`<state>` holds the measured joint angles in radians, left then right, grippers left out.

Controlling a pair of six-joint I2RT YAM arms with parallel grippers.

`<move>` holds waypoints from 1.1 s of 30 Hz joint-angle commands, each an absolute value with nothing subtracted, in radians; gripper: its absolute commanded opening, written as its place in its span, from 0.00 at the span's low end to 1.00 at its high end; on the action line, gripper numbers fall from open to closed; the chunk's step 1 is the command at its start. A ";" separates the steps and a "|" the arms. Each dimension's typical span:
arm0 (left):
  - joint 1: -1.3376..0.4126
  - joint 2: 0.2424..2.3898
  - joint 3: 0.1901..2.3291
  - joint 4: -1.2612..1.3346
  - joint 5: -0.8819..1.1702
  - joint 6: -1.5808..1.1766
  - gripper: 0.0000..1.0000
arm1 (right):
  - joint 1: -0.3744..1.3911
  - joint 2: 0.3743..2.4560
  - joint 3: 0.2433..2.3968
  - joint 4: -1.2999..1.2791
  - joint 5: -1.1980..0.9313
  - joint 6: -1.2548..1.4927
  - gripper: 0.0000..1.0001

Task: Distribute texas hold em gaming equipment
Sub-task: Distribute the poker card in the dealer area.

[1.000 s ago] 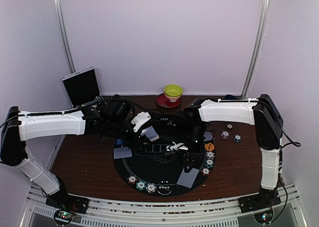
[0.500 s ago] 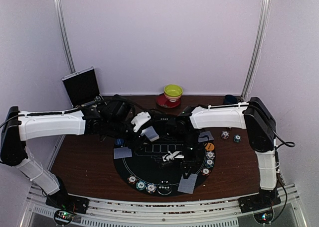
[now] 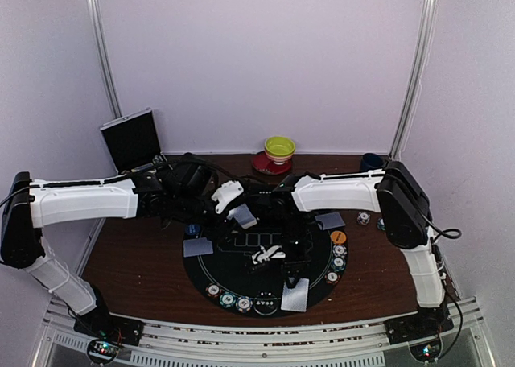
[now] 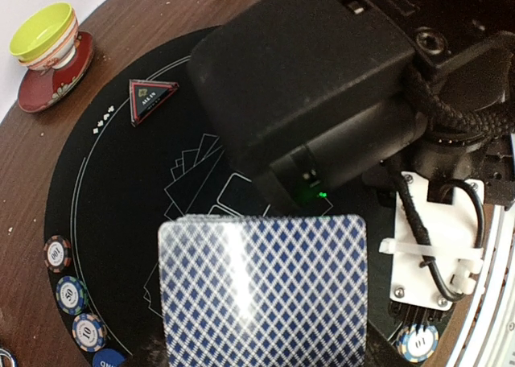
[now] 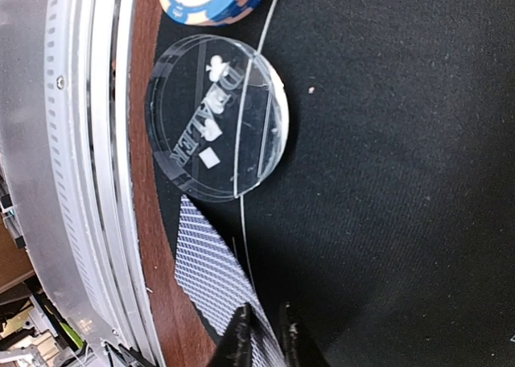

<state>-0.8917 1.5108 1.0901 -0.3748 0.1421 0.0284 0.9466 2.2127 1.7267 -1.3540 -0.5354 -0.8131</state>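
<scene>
**One card at the near rim, the deck held up**

The right claw [image 5: 265, 317] reaches down to the near rim of the round black mat [image 3: 233, 274]. Its two fingers are drawn almost together, with a thin slit between them. One end of a single card [image 3: 295, 296] runs into that slit; whether it is pinched I cannot tell. The card shows its patterned back, and its long axis runs roughly from the near edge toward the far wall. It lies partly on the mat and partly on the brown table [image 3: 137, 262], just beside the clear dealer button [image 5: 217, 117].

The left claw [image 3: 233, 208] grips the deck [image 4: 264, 290] above the far left part of the mat. The blue-diamond backs face the wrist camera. The frame cuts the deck off, so its long axis cannot be told.

Chips [image 3: 228, 300] line the mat's near rim and its right rim, where an orange disc [image 3: 338, 237] also sits.

The table is dark wood with a metal rail along its near edge. The walls are pale, with metal strips in the corners. A bowl [image 3: 279, 148] on a saucer [image 3: 265, 166] stands at the far edge.
</scene>
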 commanded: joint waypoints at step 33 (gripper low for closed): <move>-0.892 1.470 1.100 -0.345 0.135 0.028 0.58 | 0.644 1.911 1.699 -1.107 -0.578 -0.504 0.60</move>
